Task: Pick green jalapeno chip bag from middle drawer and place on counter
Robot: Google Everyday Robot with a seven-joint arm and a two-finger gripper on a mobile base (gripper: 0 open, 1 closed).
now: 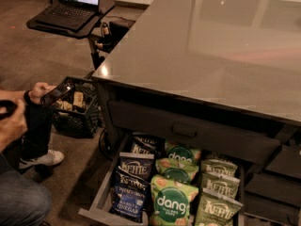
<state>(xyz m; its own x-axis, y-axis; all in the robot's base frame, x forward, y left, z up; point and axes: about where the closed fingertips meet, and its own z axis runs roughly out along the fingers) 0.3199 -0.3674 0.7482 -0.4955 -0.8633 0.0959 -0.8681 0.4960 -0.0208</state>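
Note:
The pulled-out drawer (pixel 101 206) under the counter (pixel 211 46) holds rows of chip bags. Three olive-green Kettle bags, the green jalapeno chip bags (pixel 215 186), stand in the right column, one behind the other. Green Dang bags (pixel 171 201) fill the middle column and dark blue Kettle bags (pixel 130 182) the left one. My gripper is not in view in the camera view.
A closed drawer (pixel 188 128) sits above the open one, and more closed drawers (pixel 277 173) are at the right. A person (pixel 19 140) sits at the left holding a phone (pixel 56 93), beside a black crate (pixel 77 112). A laptop (pixel 70 6) stands on a stand behind.

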